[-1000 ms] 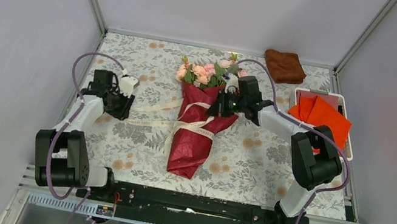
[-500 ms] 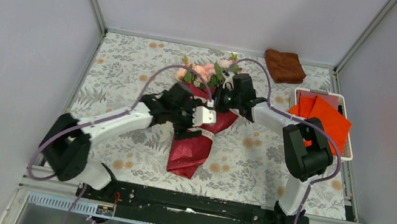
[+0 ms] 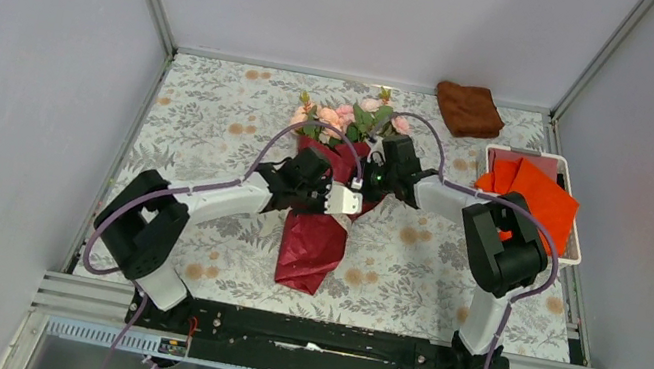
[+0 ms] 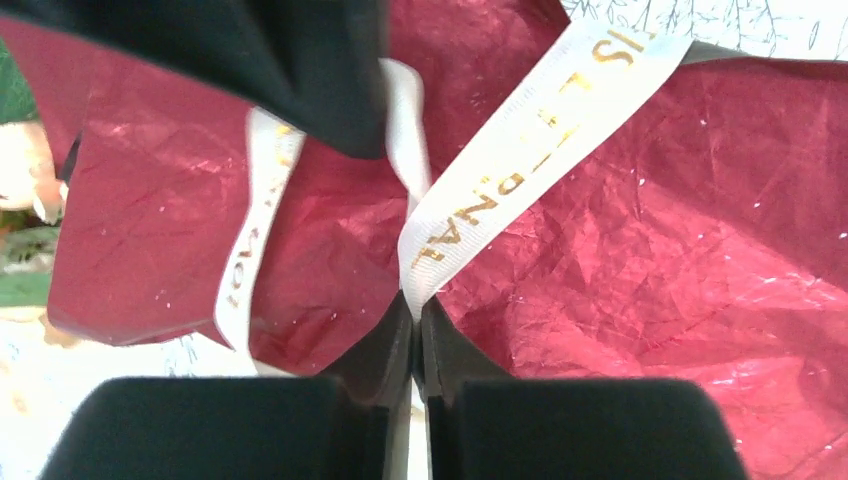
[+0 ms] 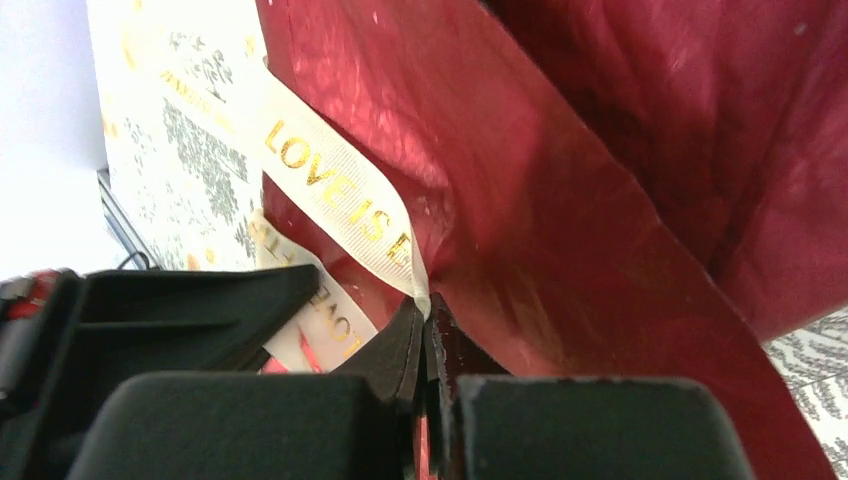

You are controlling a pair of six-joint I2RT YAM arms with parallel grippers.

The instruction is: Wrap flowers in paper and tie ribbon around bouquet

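Left wrist: ribbon point(image 4: 520, 150) within left tool point(image 4: 417, 322)

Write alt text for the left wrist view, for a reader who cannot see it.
The left gripper pinches a cream ribbon with gold lettering, jaws shut on it. Crinkled dark red paper fills the frame behind, with another stretch of ribbon crossing it at left.

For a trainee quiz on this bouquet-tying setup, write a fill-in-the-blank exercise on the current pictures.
Both the left arm's fingers and the right arm's fingers are shut on the cream-white, gold-lettered ______.
The crinkled dark red paper wraps small ______ roses with green leaves.
The bright orange sheets lie in a white ______ on the right side of the floral-patterned table.
The folded brown cloth lies at the table's far ______ corner.
Missing: ribbon; pink; tray; right.
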